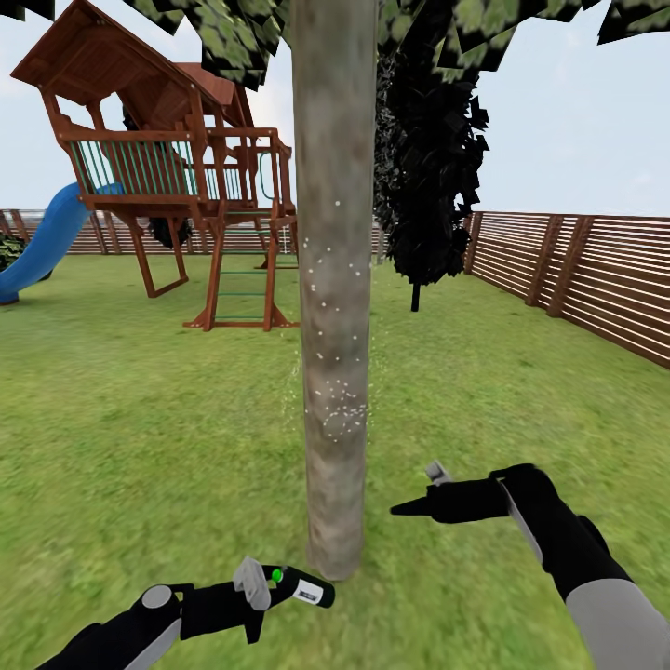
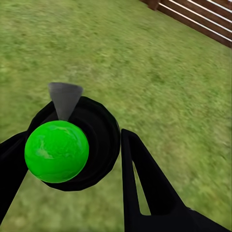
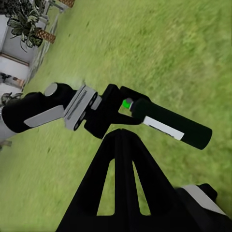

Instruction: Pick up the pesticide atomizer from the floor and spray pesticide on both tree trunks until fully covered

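left tool (image 1: 279, 588) is shut around the sprayer (image 1: 302, 588), low beside the speckled trunk (image 1: 333, 279); right tool (image 1: 409, 508) is hanging shut and empty. the sprayer is looking light, rigid and slick, best gripped mid-body.

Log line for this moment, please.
left gripper: shut on pesticide atomizer | right gripper: shut, empty | tree trunk: white pesticide specks midway
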Tool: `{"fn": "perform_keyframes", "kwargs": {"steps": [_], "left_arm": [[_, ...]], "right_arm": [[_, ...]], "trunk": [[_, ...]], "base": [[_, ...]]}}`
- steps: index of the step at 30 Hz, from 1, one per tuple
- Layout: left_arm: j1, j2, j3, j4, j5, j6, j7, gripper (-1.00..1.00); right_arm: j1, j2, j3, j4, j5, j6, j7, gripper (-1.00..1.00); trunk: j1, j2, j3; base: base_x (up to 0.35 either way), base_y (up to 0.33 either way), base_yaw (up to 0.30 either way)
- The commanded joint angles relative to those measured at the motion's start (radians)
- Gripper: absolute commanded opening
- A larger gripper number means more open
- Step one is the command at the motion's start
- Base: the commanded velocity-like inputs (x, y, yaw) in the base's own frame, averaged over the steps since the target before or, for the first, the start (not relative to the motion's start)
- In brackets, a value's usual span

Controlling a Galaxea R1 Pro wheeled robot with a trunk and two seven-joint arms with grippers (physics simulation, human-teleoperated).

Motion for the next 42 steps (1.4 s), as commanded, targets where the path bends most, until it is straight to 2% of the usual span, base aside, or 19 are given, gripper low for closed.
{"fn": "perform_keyframes", "kwargs": {"steps": [1, 4, 7, 9, 12, 13, 14, 16, 18, 20, 23, 26, 29, 38, 42], "left_arm": [[-0.002, 0.001, -0.006, 0.0, 0.006, -0.007, 0.001, -1.0], [-0.002, 0.001, -0.007, 0.0, 0.006, -0.007, 0.001, -1.0], [-0.002, 0.001, -0.008, 0.0, 0.006, -0.007, 0.001, -1.0], [-0.002, 0.001, -0.008, 0.0, 0.006, -0.007, 0.001, -1.0], [-0.002, 0.0, -0.008, 0.0, 0.004, -0.007, 0.001, -1.0], [-0.002, 0.0, -0.008, 0.0, -0.009, -0.007, 0.001, -1.0], [-0.002, -0.001, -0.008, 0.001, -0.044, -0.007, 0.002, -1.0], [-0.002, -0.001, -0.007, 0.001, -0.082, -0.007, 0.001, -1.0], [-0.002, -0.001, -0.006, 0.001, -0.094, -0.007, 0.001, -1.0], [-0.002, -0.001, -0.006, 0.0, -0.095, -0.007, 0.001, -1.0], [-0.002, -0.001, -0.006, 0.0, -0.097, -0.007, 0.001, -1.0], [-0.002, -0.001, -0.006, 0.0, -0.097, -0.007, 0.001, -1.0], [-0.002, -0.001, -0.006, 0.0, -0.097, -0.007, 0.001, -1.0], [-0.002, -0.001, -0.006, -0.001, -0.097, -0.007, 0.001, -1.0], [-0.002, -0.002, -0.006, -0.001, -0.097, -0.007, 0.001, -1.0]], "right_arm": [[-0.001, 0.003, 0.001, 0.0, 0.001, 0.01, 0.004, -1.0], [-0.001, 0.016, 0.002, 0.0, 0.001, 0.01, 0.004, -1.0], [-0.001, 0.046, 0.003, 0.0, 0.002, 0.01, 0.001, -1.0], [-0.001, 0.062, 0.018, 0.0, 0.002, 0.01, -0.029, -1.0], [0.0, 0.101, 0.036, 0.001, 0.001, 0.01, -0.056, -1.0], [0.0, 0.108, 0.037, 0.001, 0.001, 0.01, -0.058, -1.0], [0.0, 0.113, 0.038, 0.001, 0.001, 0.01, -0.06, -1.0], [0.001, 0.126, 0.039, 0.001, 0.001, 0.01, -0.061, -1.0], [0.0, 0.145, 0.04, 0.011, 0.001, 0.01, -0.063, -1.0], [0.0, 0.159, 0.041, 0.026, 0.001, 0.01, -0.069, -1.0], [0.0, 0.187, 0.04, 0.04, 0.0, 0.01, -0.139, -1.0], [0.0, 0.202, 0.042, 0.073, 0.001, 0.01, -0.165, -1.0], [0.0, 0.23, 0.042, 0.095, 0.0, 0.01, -0.238, -1.0], [0.001, 0.259, 0.041, 0.114, 0.001, 0.01, -0.27, -1.0], [0.003, 0.29, 0.04, 0.116, 0.0, 0.01, -0.331, -1.0]], "trunk": [[0.001, -0.002, -0.002], [0.001, -0.002, -0.002], [0.001, -0.002, -0.002], [0.001, -0.002, -0.002], [0.001, -0.002, -0.002], [0.001, -0.002, -0.002], [0.001, -0.002, -0.002], [0.001, -0.002, -0.002], [0.001, -0.002, -0.002], [0.001, -0.002, -0.002], [0.001, -0.002, -0.002], [0.001, -0.002, -0.002], [0.001, -0.002, -0.002], [0.001, -0.002, -0.002], [0.001, -0.002, -0.002]], "base": [[0.0, 0.0, 0.0], [0.0, 0.0, 0.0], [0.0, 0.0, 0.0], [0.0, 0.0, 0.0], [0.0, 0.0, 0.0], [0.0, 0.0, 0.0], [0.0, 0.0, 0.0], [0.0, 0.0, 0.0], [0.0, 0.0, 0.0], [0.0, 0.0, 0.0], [0.0, 0.0, 0.0], [0.0, 0.0, 0.0], [0.0, 0.0, 0.0], [0.0, 0.0, 0.0], [0.0, 0.0, 0.0]]}}
